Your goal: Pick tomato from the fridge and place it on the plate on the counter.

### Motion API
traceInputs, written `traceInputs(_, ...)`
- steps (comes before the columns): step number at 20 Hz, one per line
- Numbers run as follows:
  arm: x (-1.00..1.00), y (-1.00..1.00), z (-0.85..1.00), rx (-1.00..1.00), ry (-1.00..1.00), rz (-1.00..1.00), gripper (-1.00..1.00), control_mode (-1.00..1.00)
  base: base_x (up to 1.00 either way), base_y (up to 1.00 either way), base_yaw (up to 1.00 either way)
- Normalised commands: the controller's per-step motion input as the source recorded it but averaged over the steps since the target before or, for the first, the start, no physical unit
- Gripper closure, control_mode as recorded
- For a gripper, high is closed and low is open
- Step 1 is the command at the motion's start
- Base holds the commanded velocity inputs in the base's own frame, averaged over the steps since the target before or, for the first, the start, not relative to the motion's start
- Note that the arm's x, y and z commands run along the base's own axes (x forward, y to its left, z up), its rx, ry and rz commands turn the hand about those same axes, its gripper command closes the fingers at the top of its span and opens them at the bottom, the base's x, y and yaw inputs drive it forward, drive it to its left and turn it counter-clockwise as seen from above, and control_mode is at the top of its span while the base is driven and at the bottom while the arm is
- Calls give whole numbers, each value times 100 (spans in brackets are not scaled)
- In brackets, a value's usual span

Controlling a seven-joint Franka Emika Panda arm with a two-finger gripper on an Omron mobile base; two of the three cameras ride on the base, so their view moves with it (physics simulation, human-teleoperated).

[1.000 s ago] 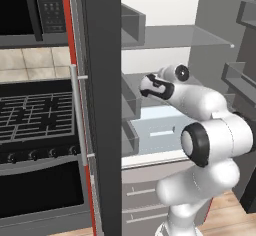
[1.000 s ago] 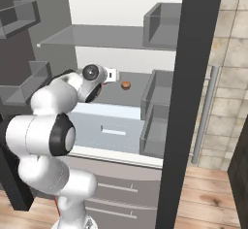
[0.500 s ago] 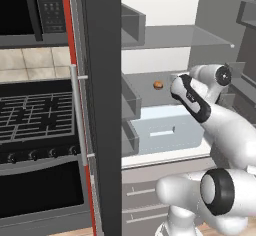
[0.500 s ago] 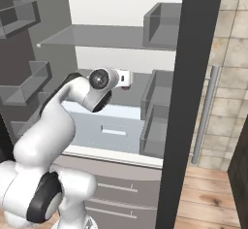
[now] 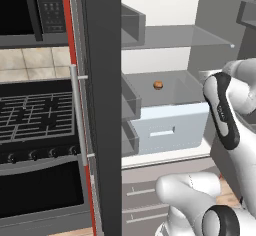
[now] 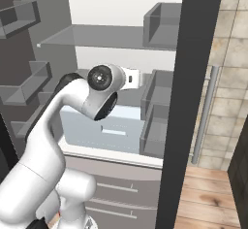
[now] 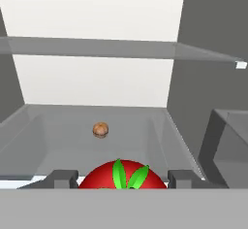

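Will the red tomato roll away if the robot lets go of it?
Probably: the tomato looks round and glossy, so it may roll and feel slippery. It sits between the tool's fingertips, which likely steady it.

You're looking at a kitchen: an open fridge [image 5: 165, 55] with shelves, a black oven [image 5: 35, 130], tiled wall and wood floor.

Even, diffuse rendered light fills all three views, with no glare and only faint shading. The fridge [image 5: 165, 55] has a bright white back wall, its door edges dark grey. Edges look slightly soft; no distortion at the borders.
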Motion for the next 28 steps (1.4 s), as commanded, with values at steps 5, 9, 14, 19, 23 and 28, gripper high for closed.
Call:
traceInputs(5, -100, -5, 1, -6, 18, -1, 100, -100, 0, 0, 0)
traceInputs(9, -100, 14, -1, -13, 26, 0, 100, -100, 0, 0, 0)
traceInputs(14, -100, 56, 0, -17, 41, 0, 100, -100, 0, 0, 0)
traceInputs(19, -99, 68, 0, -15, 29, 0, 100, -100, 0, 0, 0)
traceInputs(23, -56, 43, 14, -7, -10, 0, 100, -100, 0, 0, 0)
traceInputs(28, -4, 2, 0, 0, -8, 0, 100, -100, 0, 0, 0)
